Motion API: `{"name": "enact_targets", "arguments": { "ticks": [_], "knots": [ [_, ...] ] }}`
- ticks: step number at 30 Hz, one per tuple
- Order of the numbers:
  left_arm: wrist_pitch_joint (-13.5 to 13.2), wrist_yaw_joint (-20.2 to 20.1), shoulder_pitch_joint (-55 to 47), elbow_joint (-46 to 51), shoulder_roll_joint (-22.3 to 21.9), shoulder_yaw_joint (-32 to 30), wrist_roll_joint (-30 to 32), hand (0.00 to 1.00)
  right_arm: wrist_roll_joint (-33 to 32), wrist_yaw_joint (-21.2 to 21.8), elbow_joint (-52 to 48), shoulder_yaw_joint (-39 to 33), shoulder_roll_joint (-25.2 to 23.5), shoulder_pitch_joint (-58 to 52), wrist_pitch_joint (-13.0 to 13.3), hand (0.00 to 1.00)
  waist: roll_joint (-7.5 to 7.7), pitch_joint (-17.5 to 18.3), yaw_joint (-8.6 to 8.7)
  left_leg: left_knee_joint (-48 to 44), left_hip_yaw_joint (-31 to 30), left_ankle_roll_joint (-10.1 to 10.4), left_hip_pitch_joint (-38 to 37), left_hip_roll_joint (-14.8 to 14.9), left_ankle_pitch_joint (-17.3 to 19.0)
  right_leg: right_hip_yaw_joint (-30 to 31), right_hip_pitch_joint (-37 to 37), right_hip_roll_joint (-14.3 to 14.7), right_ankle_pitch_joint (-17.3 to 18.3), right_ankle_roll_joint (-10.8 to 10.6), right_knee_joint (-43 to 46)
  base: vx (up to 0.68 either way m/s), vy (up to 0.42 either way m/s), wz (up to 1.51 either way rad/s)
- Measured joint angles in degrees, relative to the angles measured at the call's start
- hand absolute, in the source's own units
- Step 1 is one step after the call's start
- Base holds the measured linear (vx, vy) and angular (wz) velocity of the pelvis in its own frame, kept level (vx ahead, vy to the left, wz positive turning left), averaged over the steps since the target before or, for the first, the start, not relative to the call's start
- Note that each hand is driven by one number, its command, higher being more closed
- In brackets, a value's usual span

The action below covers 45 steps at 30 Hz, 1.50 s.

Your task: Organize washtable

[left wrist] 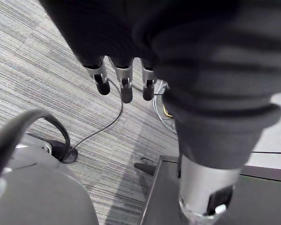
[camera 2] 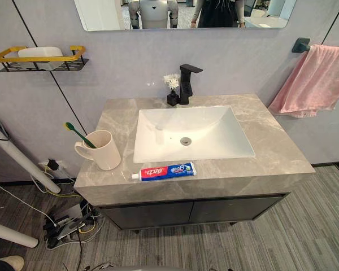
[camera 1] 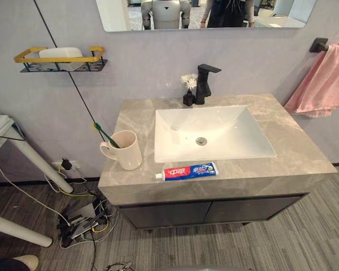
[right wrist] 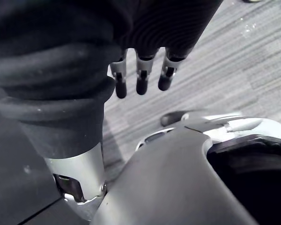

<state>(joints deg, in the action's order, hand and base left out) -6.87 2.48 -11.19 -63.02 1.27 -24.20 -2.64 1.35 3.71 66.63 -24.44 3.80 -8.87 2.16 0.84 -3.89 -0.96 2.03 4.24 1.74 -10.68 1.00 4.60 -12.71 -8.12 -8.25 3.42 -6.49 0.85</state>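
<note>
A red, white and blue toothpaste tube (camera 1: 187, 171) lies flat on the marble washtable (camera 1: 294, 147), along its front edge before the white basin (camera 1: 212, 132). At the front left corner stands a cream mug (camera 1: 126, 150) with a green toothbrush (camera 1: 105, 133) leaning in it. My left hand (left wrist: 125, 84) hangs down beside the cabinet over the carpet, fingers relaxed and holding nothing. My right hand (right wrist: 141, 77) hangs the same way on the other side, also free.
A black faucet (camera 1: 204, 82) and a small dark vase of white flowers (camera 1: 188, 90) stand behind the basin. A pink towel (camera 1: 326, 82) hangs at the right. A yellow-rimmed wall shelf (camera 1: 59, 58) carries a white dish. Cables and a power strip (camera 1: 82, 217) lie on the floor at left.
</note>
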Motion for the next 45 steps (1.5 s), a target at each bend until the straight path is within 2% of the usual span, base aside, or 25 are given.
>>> {"name": "enact_targets", "arguments": {
  "ticks": [10, 19, 24, 27, 29, 33, 35, 38, 39, 41, 42, 45],
  "knots": [
    [-1.1, -1.8, 1.1, -3.3, 2.2, 6.4, -2.9, 0.00, -4.0, -1.2, 1.8, 1.1, 0.0, -0.3, 1.7, 0.00, -0.28, 0.3, 0.09, 1.9, -0.4, 0.1, 0.9, 0.0, -0.4, -1.3, 0.3, 0.2, -0.1, -0.2, -2.2, 0.05, -0.010, 0.04],
    [-0.9, -2.7, 1.2, -4.5, 2.6, 5.5, -5.3, 0.00, -3.8, -1.1, 2.6, 2.4, 0.0, 0.0, 1.8, 0.00, 0.37, 0.2, 0.06, 1.8, -0.2, 0.1, 0.3, 0.0, -0.4, -1.5, -0.6, -0.4, -0.3, -0.1, -2.1, -0.01, -0.011, -0.01],
    [0.2, -3.6, 0.9, -5.1, 1.9, -1.7, -7.1, 0.00, -3.4, -1.0, 2.8, 2.2, 0.1, 0.0, 1.7, 0.00, 0.17, 0.1, 0.12, 2.1, -2.4, -0.4, 1.1, -0.7, -1.0, -3.4, -0.5, -1.0, -0.1, -0.6, -1.8, -0.10, -0.030, 0.18],
    [1.4, -3.5, 0.8, -5.1, 1.5, -8.9, -9.2, 0.00, -3.3, -1.0, 2.9, 1.5, 0.1, 0.1, 1.2, 0.00, -0.01, 0.2, -0.07, 2.9, -4.0, -0.4, 1.2, -1.1, -2.1, -4.9, -0.5, -1.1, -0.1, -0.7, -1.7, -0.03, -0.025, 0.30],
    [2.0, -3.2, 0.6, -5.0, 2.6, -14.8, -12.0, 0.00, -3.0, -0.6, 3.5, 0.6, 0.1, 0.8, 0.8, 0.00, -0.06, 0.3, -0.11, 3.2, -5.0, -0.4, 1.7, -1.1, -2.5, -6.1, -0.5, -1.0, -0.1, -0.7, -1.7, -0.03, -0.051, 0.25],
    [2.9, -1.9, 0.6, -2.4, 5.7, -21.6, -19.8, 0.00, -3.0, 0.3, 3.9, 0.0, 0.6, 1.0, -0.1, 0.00, -0.94, 0.8, -0.89, 3.2, -5.8, -0.3, 2.3, -1.1, -2.6, -6.9, -0.6, -1.0, 0.0, -0.6, -2.0, 0.00, -0.030, 0.13],
    [3.4, -0.7, 1.1, 3.4, 6.8, -23.1, -22.9, 0.00, -2.9, 0.3, 3.8, 0.1, 0.9, 1.0, -0.3, 0.00, -1.48, 1.4, -1.66, 3.0, -6.6, -0.3, 3.2, -1.2, -2.6, -7.7, -0.6, -1.0, 0.0, -0.5, -2.1, 0.01, -0.020, 0.24],
    [3.1, 3.3, 1.2, 24.8, 6.7, -22.6, -25.0, 0.00, -1.9, 0.2, 3.2, 0.8, 1.0, 0.4, -0.3, 0.00, -1.89, 2.0, -3.72, 2.9, -8.8, -0.1, 4.3, -1.3, -3.4, -9.6, -0.7, -1.0, 0.2, -0.3, -2.0, 0.01, -0.030, 0.41],
    [2.1, 6.3, 1.3, 40.0, 6.2, -23.3, -24.0, 0.00, -0.6, 0.1, 2.5, 1.4, 1.0, -0.2, -0.3, 0.00, -1.91, 2.4, -4.88, 2.2, -9.2, 0.0, 5.2, -1.2, -3.4, -10.4, -0.6, -1.0, 0.2, -0.3, -1.8, -0.02, -0.029, 0.34],
    [0.1, 10.5, 1.4, 53.4, 5.3, -24.4, -20.7, 0.00, 0.1, 0.0, 0.9, 2.9, 1.0, -0.1, -0.2, 0.00, -2.09, 2.8, -5.22, 1.5, -9.6, 0.0, 5.5, -1.2, -3.4, -10.8, -0.7, -1.1, 0.2, -0.3, -1.3, -0.03, -0.018, 0.21],
    [-1.2, 14.1, 2.5, 64.4, 3.2, -25.4, -16.5, 0.00, 1.1, 0.0, -0.8, 3.0, 1.3, -0.2, -0.2, 0.00, -2.86, 2.9, -6.02, 0.9, -9.8, 0.1, 5.6, -1.2, -3.4, -10.9, -1.3, -1.9, 0.3, -0.3, -0.8, -0.05, 0.007, 0.11],
    [-2.5, 18.8, 3.3, 78.8, -0.9, -24.7, -11.0, 0.00, 1.3, 0.0, -3.1, 3.0, 1.8, -0.5, -0.3, 0.00, -4.21, 3.9, -6.09, 0.7, -10.8, 0.0, 4.6, -2.0, -3.3, -12.6, -3.3, -2.8, 0.3, -0.3, -0.8, -0.06, 0.019, 0.26]
  ]
}}
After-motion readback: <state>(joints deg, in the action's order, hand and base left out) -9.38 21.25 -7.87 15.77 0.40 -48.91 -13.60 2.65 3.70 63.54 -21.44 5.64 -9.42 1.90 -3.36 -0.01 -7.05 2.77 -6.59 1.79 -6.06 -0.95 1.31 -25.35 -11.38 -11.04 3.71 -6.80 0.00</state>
